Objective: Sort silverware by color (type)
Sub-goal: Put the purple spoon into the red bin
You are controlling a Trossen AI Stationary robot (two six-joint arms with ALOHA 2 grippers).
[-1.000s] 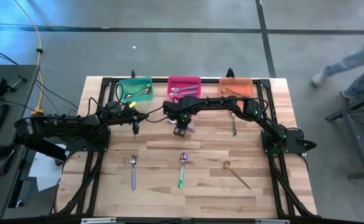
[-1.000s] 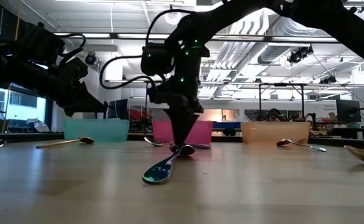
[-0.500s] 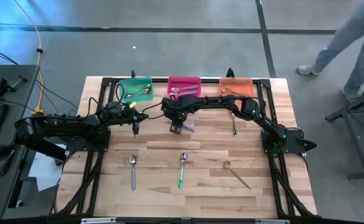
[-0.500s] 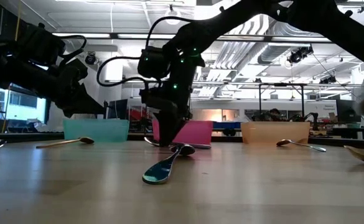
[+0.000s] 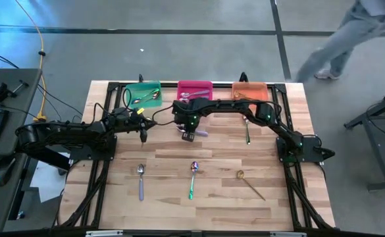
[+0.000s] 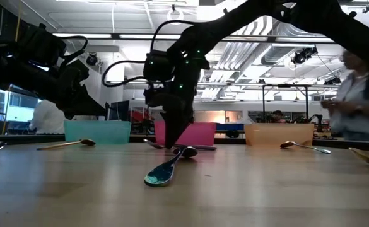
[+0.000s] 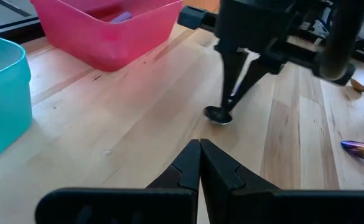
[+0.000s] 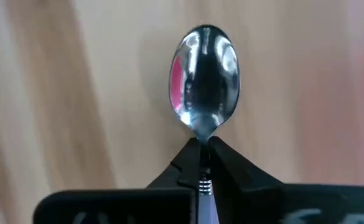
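A pale butcher-block tabletop (image 5: pixel 179 197) of glued wooden strips lies under me, set on a grey concrete floor, with a workshop of ducts and strip lights behind it and a person (image 6: pixel 359 101) standing at the far side. Along the back edge stand three smooth plastic bins in a row: teal (image 5: pixel 143 93), pink (image 5: pixel 195 91) and orange (image 5: pixel 250 92), each with a few spoons lying inside. My right gripper (image 5: pixel 188 135) is down on the wood just in front of the pink bin, its two dark fingers pinched tight on the neck of a small spoon (image 8: pixel 204 78); the bowl is polished metal, oval and mirror-bright, carrying a pink reflection, and the little handle that shows between my fingers is lavender. In the low view the gripper stands nearly upright with its tips at the surface and the spoon lying flat there. My left gripper (image 7: pixel 200 163) is closed with nothing in it, held above the wood in front of the teal bin, a short way to the side of the right one. Other slim spoons lie apart on the tabletop: a lavender-handled one (image 5: pixel 141 180) toward the near left, a green-iridescent one (image 5: pixel 192 179) near the middle, a gold-bronze one (image 5: pixel 250 184) to the near right, and another green one (image 5: pixel 247 132) in front of the orange bin.
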